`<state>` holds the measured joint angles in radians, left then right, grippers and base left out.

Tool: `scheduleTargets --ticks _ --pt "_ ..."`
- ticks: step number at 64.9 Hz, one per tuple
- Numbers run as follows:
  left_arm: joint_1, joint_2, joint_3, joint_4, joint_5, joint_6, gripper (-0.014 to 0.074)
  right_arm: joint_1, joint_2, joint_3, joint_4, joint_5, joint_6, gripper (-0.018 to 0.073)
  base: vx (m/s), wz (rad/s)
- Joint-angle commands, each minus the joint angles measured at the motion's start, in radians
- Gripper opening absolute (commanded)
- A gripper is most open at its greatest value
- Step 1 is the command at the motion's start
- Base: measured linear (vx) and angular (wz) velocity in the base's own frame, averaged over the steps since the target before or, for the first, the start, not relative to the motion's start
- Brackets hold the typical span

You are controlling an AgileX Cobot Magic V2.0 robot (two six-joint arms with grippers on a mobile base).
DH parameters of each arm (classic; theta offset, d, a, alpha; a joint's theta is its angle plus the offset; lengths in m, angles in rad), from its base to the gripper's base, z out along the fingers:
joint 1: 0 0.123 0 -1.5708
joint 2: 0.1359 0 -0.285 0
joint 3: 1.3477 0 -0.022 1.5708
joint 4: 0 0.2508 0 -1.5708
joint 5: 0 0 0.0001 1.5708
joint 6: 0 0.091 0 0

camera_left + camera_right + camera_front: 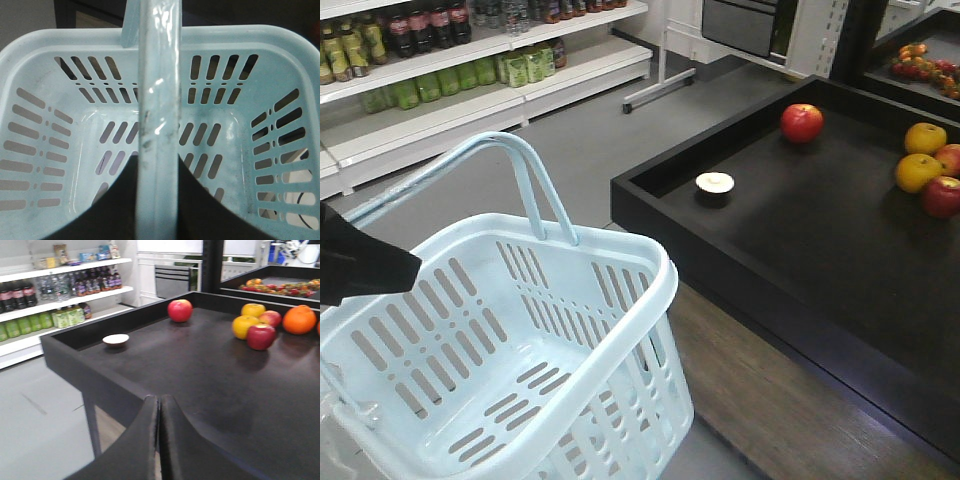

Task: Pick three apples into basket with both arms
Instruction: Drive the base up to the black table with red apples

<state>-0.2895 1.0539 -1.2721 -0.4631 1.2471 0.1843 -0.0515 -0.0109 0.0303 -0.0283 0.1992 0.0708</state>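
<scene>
In the front view my left arm shows only as a black wedge at the frame's edge, which is its claw. The basket is pale blue with slotted walls. It sits tilted just beside the black worktop, and its lower corner is cut off. One red apple lies alone near the worktop's far wall. Two more red apples lie among yellow apples at the right edge, one of them cropped.

The left wrist view looks down into the basket. The left claw has its dark fingers pressed against both sides of the handle, and their bases are cut off.

In the right wrist view the right claw is fully closed with its fingers touching. It grips nothing and sits at the worktop's near edge, well apart from the apples.
</scene>
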Motion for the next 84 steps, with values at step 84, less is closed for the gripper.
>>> scheduleTargets --ticks 84 --pt "-0.002 -0.016 -0.024 -0.051 -0.060 -0.012 -0.0008 -0.007 -0.010 0.011 -0.005 -0.071 -0.002 -0.0004 0.10 -0.27"
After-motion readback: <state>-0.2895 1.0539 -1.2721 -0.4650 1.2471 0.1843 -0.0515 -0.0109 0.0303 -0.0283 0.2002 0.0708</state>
